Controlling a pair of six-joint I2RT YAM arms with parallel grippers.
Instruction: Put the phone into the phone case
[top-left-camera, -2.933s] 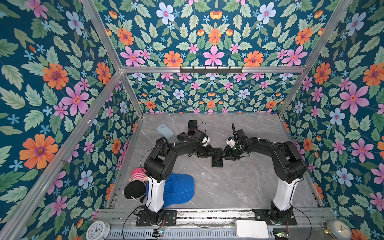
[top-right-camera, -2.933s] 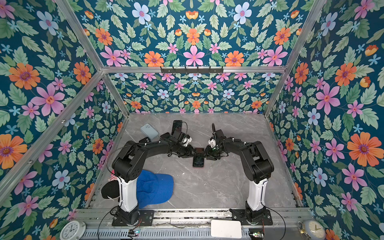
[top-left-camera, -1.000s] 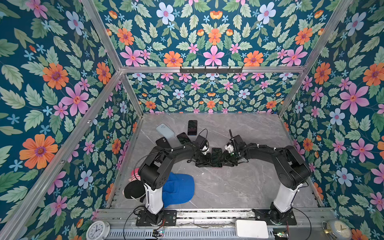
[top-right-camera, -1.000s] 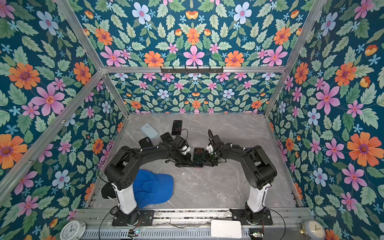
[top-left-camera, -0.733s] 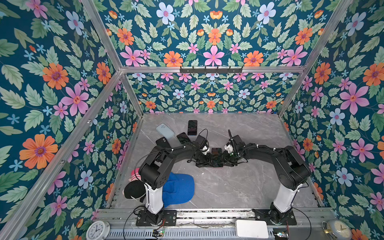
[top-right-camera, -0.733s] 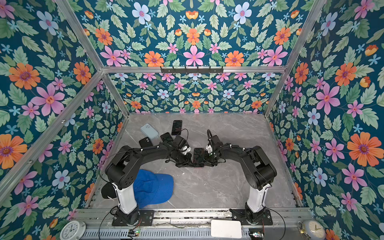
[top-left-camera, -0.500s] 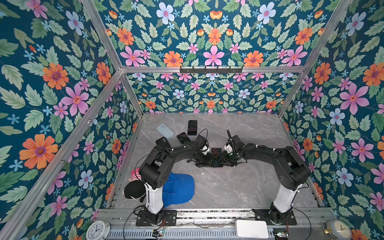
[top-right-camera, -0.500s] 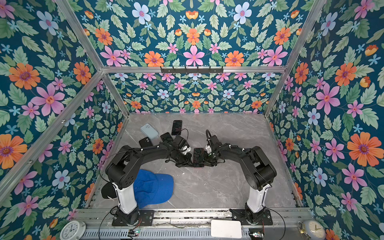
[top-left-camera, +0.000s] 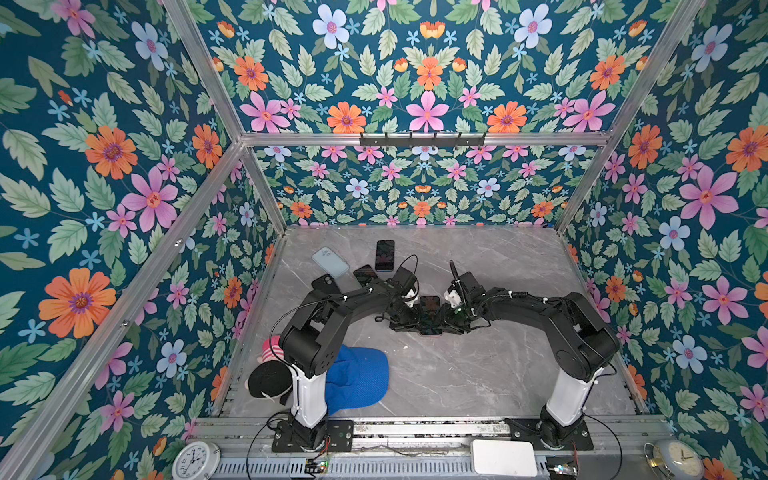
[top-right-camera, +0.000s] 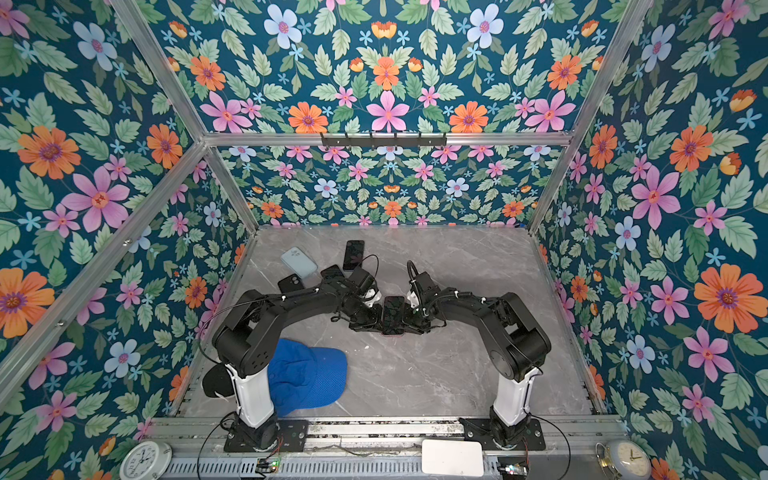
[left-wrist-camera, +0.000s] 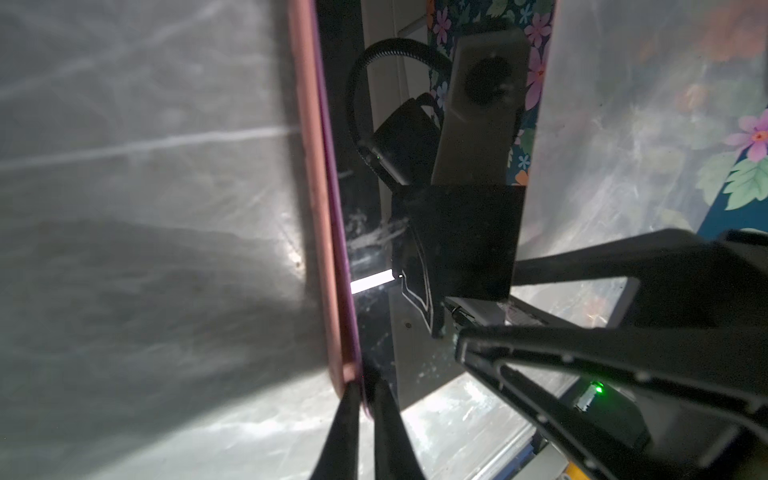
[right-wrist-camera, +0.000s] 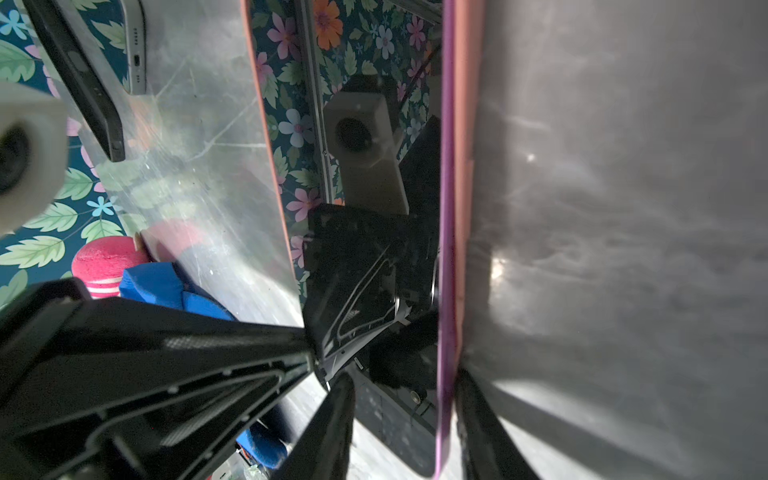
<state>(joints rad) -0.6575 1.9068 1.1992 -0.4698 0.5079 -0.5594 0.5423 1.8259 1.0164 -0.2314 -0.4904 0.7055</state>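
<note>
A phone (top-left-camera: 430, 311) with a dark screen lies in a pink phone case (top-left-camera: 430, 333) in mid-table, seen in both top views. My left gripper (top-left-camera: 417, 327) is at its left edge, near the front corner. In the left wrist view my left gripper (left-wrist-camera: 365, 399) is shut on the case (left-wrist-camera: 316, 187) wall and the phone's purple edge. My right gripper (right-wrist-camera: 403, 380) straddles the opposite edge. One of its fingers (right-wrist-camera: 332, 415) is over the phone's screen (right-wrist-camera: 374, 145), the other lies outside the case (right-wrist-camera: 463, 166). The jaws stand apart.
At the back left lie a dark phone (top-left-camera: 385, 254), a light blue case (top-left-camera: 330, 262) and two black ones (top-left-camera: 326, 284). A blue cap (top-left-camera: 357, 378) and a black-and-pink hat (top-left-camera: 268, 374) sit by the left arm's base. Flowered walls enclose the table.
Since about three seconds ago both grippers have slid toward the near end of the phone. Over the last second they have hardly moved, and the phone stays put.
</note>
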